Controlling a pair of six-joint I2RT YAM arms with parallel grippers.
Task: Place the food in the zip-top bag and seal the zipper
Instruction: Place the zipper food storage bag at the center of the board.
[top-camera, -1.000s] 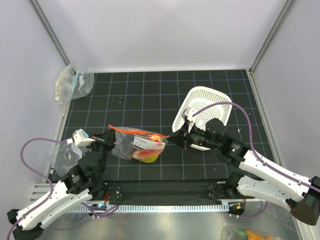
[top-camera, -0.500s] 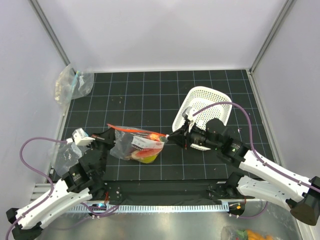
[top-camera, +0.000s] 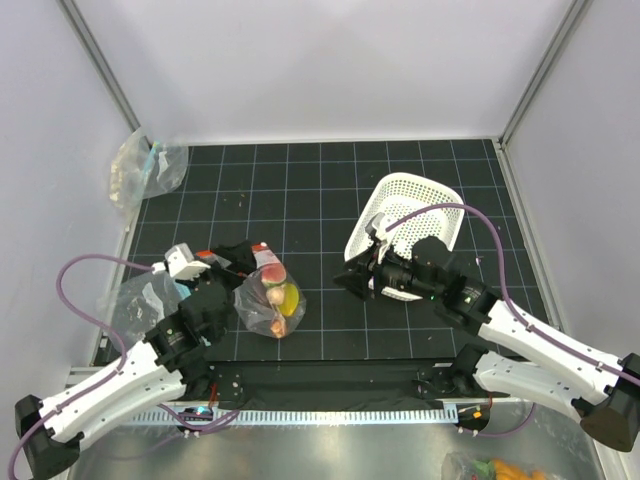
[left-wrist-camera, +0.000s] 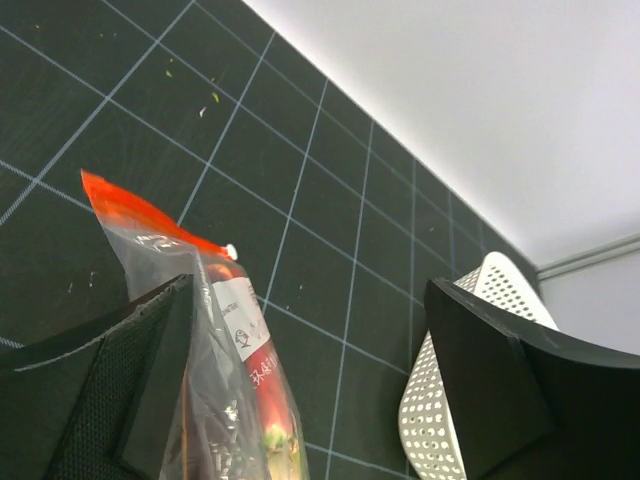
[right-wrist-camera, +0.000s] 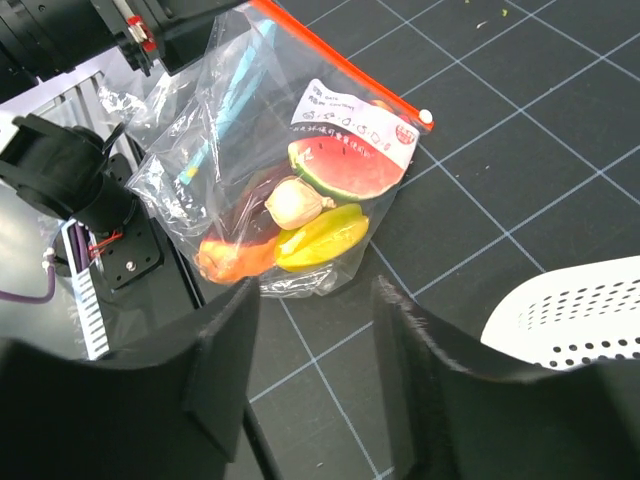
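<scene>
The zip-top bag (top-camera: 268, 300) lies slumped on the mat with the food inside. In the right wrist view the bag (right-wrist-camera: 230, 130) shows a watermelon slice (right-wrist-camera: 345, 170), a garlic bulb (right-wrist-camera: 295, 203), a yellow lemon piece (right-wrist-camera: 320, 240) and an orange carrot piece (right-wrist-camera: 235, 258). Its red-orange zipper (right-wrist-camera: 340, 65) runs along the top edge. My left gripper (top-camera: 245, 258) stands open at the bag's top. In its wrist view, the bag (left-wrist-camera: 225, 380) leans on the left finger. My right gripper (top-camera: 350, 280) is open, apart from the bag, with nothing between its fingers.
The white lattice basket (top-camera: 440, 195) lies tipped behind the right arm. A clear bag with teal trim (top-camera: 145, 165) sits at the far left corner. Another clear bag (top-camera: 135, 300) lies under the left arm.
Both grippers let go of the zipper ends and opened. The bag, held stretched between them before, dropped and slumped to the left. The left arm swung inward toward it.
</scene>
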